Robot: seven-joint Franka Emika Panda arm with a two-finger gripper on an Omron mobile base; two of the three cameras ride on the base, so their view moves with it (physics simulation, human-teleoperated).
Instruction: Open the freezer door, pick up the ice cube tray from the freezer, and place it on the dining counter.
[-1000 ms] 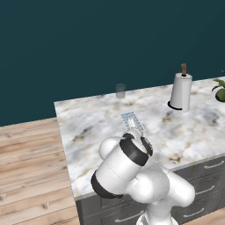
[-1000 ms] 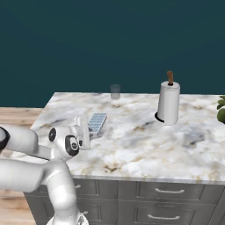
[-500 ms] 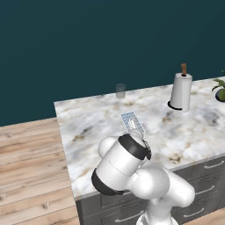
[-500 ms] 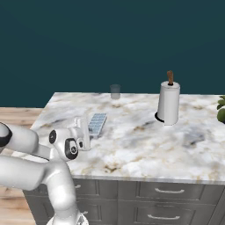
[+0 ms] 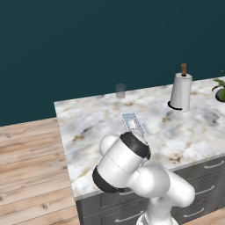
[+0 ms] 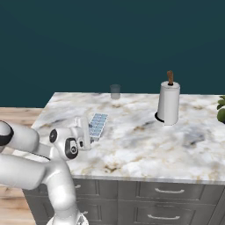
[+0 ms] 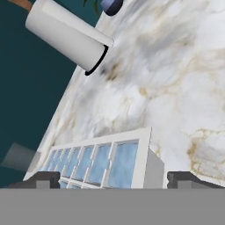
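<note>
- Fingertips (image 7: 44,179) of the gripper (image 7: 114,180) stand spread wide, one at each side of the ice cube tray's near end, with a clear gap between each tip and the tray; nothing is gripped.
- Ice cube tray (image 7: 103,162) lies between the parted fingers, flat on the dining counter (image 7: 176,88), its pale-blue cells facing up.
- From the right base camera the tray (image 6: 97,124) sits on the left part of the counter (image 6: 145,145), just beyond the gripper (image 6: 84,132), lengthwise away from the near edge.
- From the left base camera the tray's (image 5: 132,121) far end shows past the arm's wrist, on the marble slab (image 5: 88,132).
- Paper towel roll (image 6: 168,103) stands upright well to the right of the tray.
- Glass (image 6: 115,91) stands at the far edge of the counter, beyond the tray.
- Potted plant (image 6: 221,110) sits at the right edge.
- Drawers (image 6: 158,193) with silver handles run under the slab.
</note>
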